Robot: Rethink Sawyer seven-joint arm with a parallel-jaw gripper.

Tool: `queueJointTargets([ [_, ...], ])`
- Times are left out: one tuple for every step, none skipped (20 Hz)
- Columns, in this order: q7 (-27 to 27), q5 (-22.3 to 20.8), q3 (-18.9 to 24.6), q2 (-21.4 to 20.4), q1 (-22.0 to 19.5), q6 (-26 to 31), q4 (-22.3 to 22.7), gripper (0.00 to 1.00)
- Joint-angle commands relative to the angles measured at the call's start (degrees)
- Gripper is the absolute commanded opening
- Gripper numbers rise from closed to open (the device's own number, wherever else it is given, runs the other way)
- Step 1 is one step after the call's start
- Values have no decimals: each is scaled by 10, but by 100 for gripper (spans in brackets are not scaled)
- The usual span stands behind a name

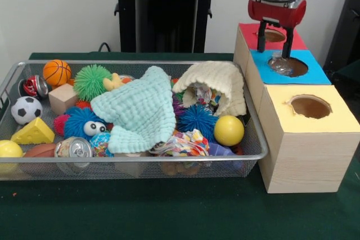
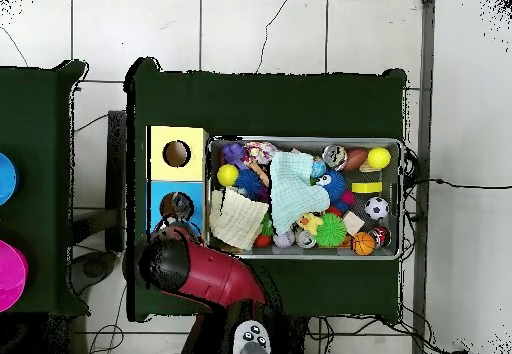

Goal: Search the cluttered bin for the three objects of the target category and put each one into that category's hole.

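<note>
The bin (image 1: 129,158) is a silver wire-mesh basket full of toys and cloths; it also shows in the overhead view (image 2: 304,141). The blue-topped hole (image 1: 296,69) is in the middle wooden box to the right of the bin. My gripper (image 1: 274,50) hangs right above this hole with its fingers (image 1: 261,36) apart. A crumpled silvery thing (image 1: 280,63) sits in the hole's mouth just below the fingertips, not clamped. In the overhead view my red arm (image 2: 205,270) covers the gripper beside the blue hole (image 2: 177,206).
A red-topped hole (image 1: 274,35) lies behind the blue one and a yellow-topped hole (image 1: 310,107) in front. In the bin lie a mint cloth (image 1: 138,111), a cream cloth (image 1: 216,82), a silver can (image 1: 74,148), a red can (image 1: 36,85), balls and blocks.
</note>
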Motion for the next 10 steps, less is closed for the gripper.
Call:
queueJointTargets([
  [115, 9, 54, 62, -31, -79, 2, 100],
  [114, 4, 54, 62, -34, -86, 7, 100],
  [110, -1, 58, 61, -41, -92, 12, 100],
  [107, -8, 67, 60, -53, -101, 21, 100],
  [106, -11, 72, 58, -61, -105, 28, 100],
  [105, -15, 78, 52, -69, -108, 37, 100],
  [105, -17, 74, 44, -67, -106, 43, 100],
  [106, -18, 69, 36, -65, -103, 48, 100],
  [105, -22, 68, 32, -68, -104, 54, 100],
  [111, -12, 51, 5, -42, -74, 51, 100],
])
